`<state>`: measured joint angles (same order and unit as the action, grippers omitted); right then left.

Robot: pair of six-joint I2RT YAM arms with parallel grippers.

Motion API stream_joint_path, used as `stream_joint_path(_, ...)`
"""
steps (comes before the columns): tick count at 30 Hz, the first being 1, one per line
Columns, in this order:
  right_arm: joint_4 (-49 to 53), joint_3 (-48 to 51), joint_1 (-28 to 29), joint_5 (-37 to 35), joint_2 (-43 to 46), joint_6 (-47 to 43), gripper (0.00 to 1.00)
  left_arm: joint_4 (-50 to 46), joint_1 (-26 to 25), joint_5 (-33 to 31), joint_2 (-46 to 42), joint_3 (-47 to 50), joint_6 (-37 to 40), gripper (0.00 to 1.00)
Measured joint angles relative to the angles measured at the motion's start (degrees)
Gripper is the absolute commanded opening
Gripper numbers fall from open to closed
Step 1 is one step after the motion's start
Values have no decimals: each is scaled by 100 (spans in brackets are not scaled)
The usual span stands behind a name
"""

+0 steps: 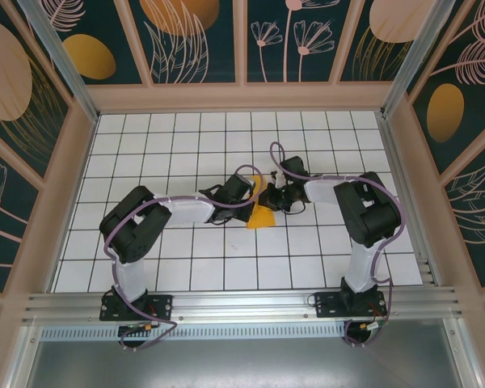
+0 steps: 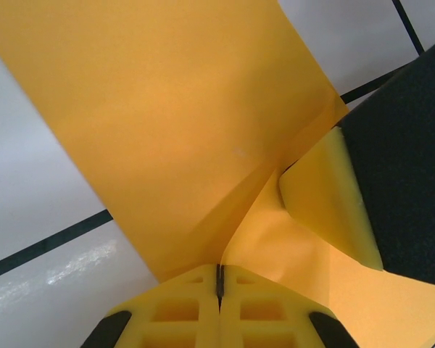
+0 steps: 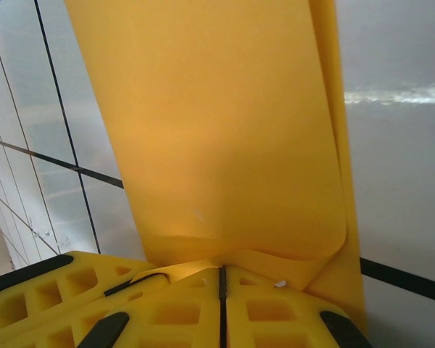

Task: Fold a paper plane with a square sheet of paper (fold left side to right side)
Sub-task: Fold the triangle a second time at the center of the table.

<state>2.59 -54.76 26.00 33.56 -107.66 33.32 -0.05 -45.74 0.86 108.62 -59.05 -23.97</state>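
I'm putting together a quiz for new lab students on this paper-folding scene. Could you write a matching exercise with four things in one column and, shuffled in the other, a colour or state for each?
Things
1. square sheet of paper
2. table
3. left gripper
4. back wall

Descriptions
A. white tiles with dark grid lines
B. dark teal with plant drawings
C. bright orange, bent
D. shut, pinching the paper

Pairs: 1-C, 2-A, 3-D, 4-B
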Motion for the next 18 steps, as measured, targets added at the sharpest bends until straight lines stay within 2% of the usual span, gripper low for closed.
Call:
stream_joint_path(4, -28, 22, -2, -11, 2, 2, 10, -15, 0, -24, 0, -7, -2, 11)
stream_joint_path(10, -254, 149, -17, 50, 13, 4, 10, -308, 0, -214, -221, -22, 31, 32)
stream_joint_path(15, -323, 181, -39, 94, 15, 7, 9, -413, 0, -284, -789, 46, 13, 34)
stream_joint_path(18, -328, 186, -39, 96, 15, 7, 9, -264, 0, -39, -1176, 317, -48, 35)
